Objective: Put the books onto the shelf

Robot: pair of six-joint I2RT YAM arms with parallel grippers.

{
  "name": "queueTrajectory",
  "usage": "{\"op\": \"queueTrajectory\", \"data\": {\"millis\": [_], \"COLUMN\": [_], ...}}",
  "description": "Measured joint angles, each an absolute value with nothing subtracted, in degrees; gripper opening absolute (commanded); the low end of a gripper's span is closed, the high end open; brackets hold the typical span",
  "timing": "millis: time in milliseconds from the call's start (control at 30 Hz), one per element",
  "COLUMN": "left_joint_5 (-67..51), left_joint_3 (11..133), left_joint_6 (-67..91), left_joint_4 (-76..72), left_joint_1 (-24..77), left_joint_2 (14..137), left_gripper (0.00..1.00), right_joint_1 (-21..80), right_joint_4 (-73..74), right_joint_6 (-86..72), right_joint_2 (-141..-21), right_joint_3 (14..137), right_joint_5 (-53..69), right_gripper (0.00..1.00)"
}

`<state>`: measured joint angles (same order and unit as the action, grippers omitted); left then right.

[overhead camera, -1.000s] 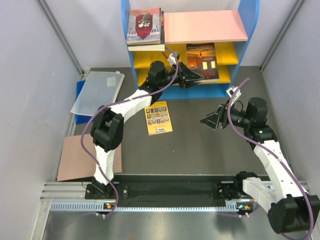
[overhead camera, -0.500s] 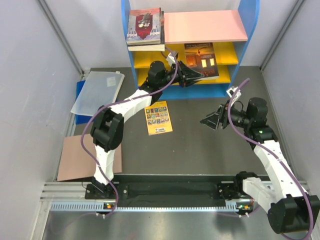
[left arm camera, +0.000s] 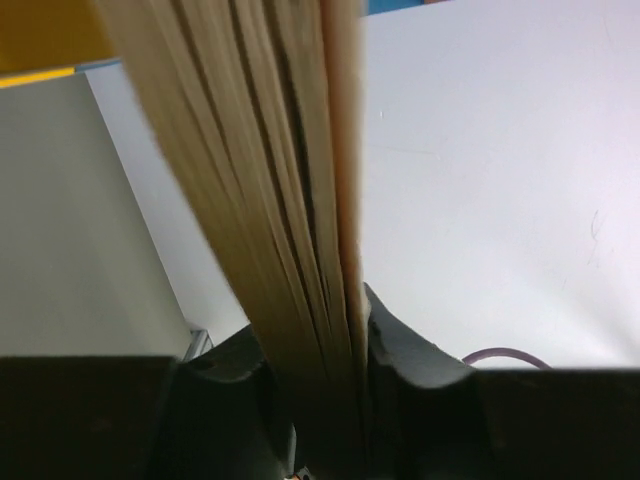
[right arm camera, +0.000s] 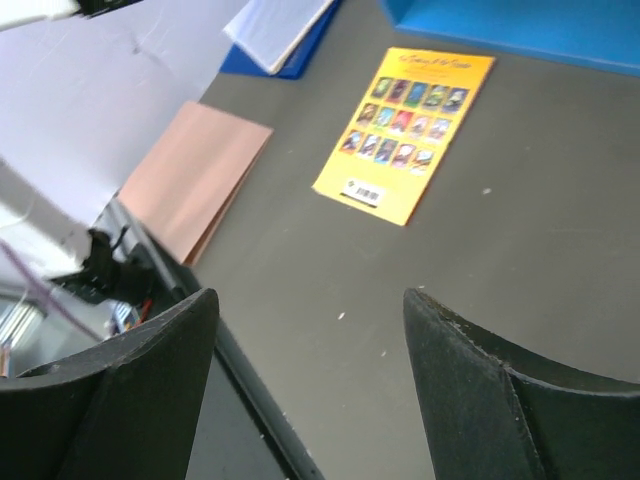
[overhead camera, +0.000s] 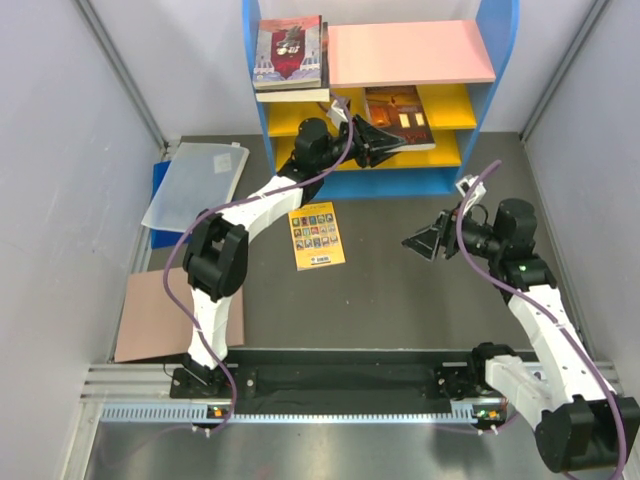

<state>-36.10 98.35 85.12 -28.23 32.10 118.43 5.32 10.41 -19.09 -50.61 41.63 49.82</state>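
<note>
**Book in hand.** The dark orange-glow book (overhead camera: 400,112) lies at the upper centre of the top view, flat over the upper yellow board (overhead camera: 452,98) of the shelf (overhead camera: 503,60), just under the pink top board (overhead camera: 410,52). Its near edge overhangs the front of the board.

**Left gripper.** The left gripper (overhead camera: 385,141) is clamped on that near edge. In the wrist view the page block (left arm camera: 270,180) fills the gap between the two fingers. Whether the clamp has begun to ease cannot be told.

**Change.** Against the frame one second back, the book sits higher in the picture and deeper under the pink board, and the arm reaches further in. Judgement: insertion is nearly complete, and release, a push further in and withdrawal are the steps left for this book.

**Other books.**
- A stack topped by the pale book with dark-red figure (overhead camera: 290,52) rests at the upper left, on the shelf top.
- The yellow book (overhead camera: 317,235) lies flat on the table at centre, not yet shelved and unmoved.

**Right gripper.** The right gripper (overhead camera: 425,240) hovers at centre right with its jaws spread wide and nothing between them, pointing toward the yellow book. Its position is almost unchanged.

**Surroundings.** A translucent plastic folder (overhead camera: 195,185) and a brown cardboard sheet (overhead camera: 165,315) lie at the left, unmoved.
</note>
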Motion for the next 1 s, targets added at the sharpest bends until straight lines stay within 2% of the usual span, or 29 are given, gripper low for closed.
{"op": "queueTrajectory", "data": {"millis": [167, 367, 400, 467, 500, 1000], "left_joint_5": [-35.03, -34.61, -34.44, -33.95, -33.67, -33.34], "left_joint_3": [98.35, 98.35, 98.35, 98.19, 98.13, 97.97], "left_joint_6": [84.64, 83.77, 83.53, 83.15, 82.98, 82.81], "left_joint_4": [-28.88, -29.21, -29.28, -29.52, -29.56, -30.0], "left_joint_1": [31.94, 31.75, 31.73, 31.64, 31.57, 30.76], "left_joint_2": [118.43, 118.43, 118.43, 118.41, 118.41, 118.41], "left_gripper": [0.47, 0.65, 0.66, 0.66, 0.66, 0.72], "right_joint_1": [5.23, 5.08, 5.08, 5.08, 5.08, 8.62], "right_joint_4": [13.8, 15.46, 15.4, 15.14, 14.87, 11.25], "right_joint_6": [-17.85, -15.68, -15.38, -14.7, -14.5, -14.09], "right_joint_2": [-50.04, -53.56, -54.83, -57.28, -58.39, -72.66], "right_joint_3": [43.86, 53.84, 55.61, 58.41, 59.35, 66.11], "right_joint_5": [39.94, 29.28, 28.12, 26.55, 26.09, 24.47], "right_gripper": [0.64, 0.38, 0.27, 0.12, 0.0, 0.0]}}
